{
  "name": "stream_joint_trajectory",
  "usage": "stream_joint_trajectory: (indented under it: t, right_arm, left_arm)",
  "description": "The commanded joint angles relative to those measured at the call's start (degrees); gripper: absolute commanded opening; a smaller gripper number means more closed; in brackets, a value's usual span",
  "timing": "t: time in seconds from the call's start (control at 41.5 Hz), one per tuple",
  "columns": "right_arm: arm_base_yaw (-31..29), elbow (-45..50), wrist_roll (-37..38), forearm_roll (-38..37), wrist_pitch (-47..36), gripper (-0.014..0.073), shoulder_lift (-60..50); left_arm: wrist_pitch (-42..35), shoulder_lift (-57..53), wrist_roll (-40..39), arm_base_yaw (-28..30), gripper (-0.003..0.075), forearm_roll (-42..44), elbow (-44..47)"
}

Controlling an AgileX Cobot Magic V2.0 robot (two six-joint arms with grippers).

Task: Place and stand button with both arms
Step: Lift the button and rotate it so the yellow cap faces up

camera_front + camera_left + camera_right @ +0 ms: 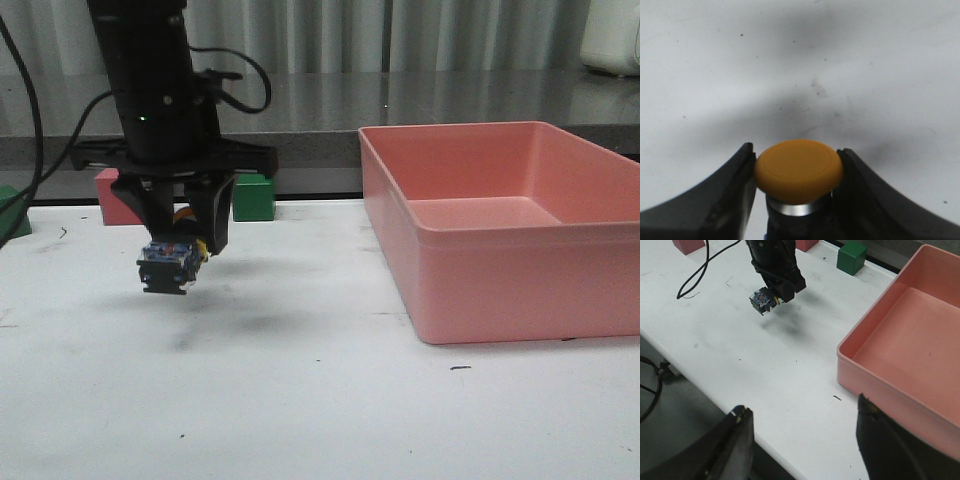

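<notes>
White table (300,400) below; left gripper (185,235) clamps button (168,265) aloft; right gripper (802,440) seemingly spread

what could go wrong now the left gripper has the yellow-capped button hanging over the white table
The left gripper holds the yellow-capped push-button in the air, above the white table. It might slip and fall, or topple when set down, since it hangs tilted. The right gripper is open and far off near the pink plastic bin, so it could not steady it.

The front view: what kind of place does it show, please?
Probably a robot test bench in a lab. A scuffed white table carries an empty pink bin and coloured cubes, and the left pincer holds a yellow-capped button above it.
</notes>
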Motion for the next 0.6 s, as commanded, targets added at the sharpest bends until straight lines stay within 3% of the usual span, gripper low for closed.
stream_joint_trajectory:
  t: [0.0, 0.096, 0.241, 0.578]
  right_arm:
    - [-0.4, -1.3, -0.4, 0.1, -3.5, 0.0468, 0.0]
    - [-0.4, -1.3, -0.4, 0.1, -3.5, 0.0468, 0.0]
    - [-0.4, -1.3, -0.4, 0.1, -3.5, 0.0468, 0.0]
    - [-0.4, -1.3, -0.4, 0.1, -3.4, 0.0468, 0.0]
  left_arm:
    - [-0.6, -6.0, 3.1, 1.5, 0.0199, -0.4, -0.5]
    - [-2.4, -8.3, 4.7, 2.6, 0.0199, -0.1, 1.2]
    - [-11.0, -13.5, 8.0, 4.2, 0.0199, -0.4, 7.5]
    - [-40.1, -25.6, 14.9, 8.1, 0.0199, -0.8, 29.8]
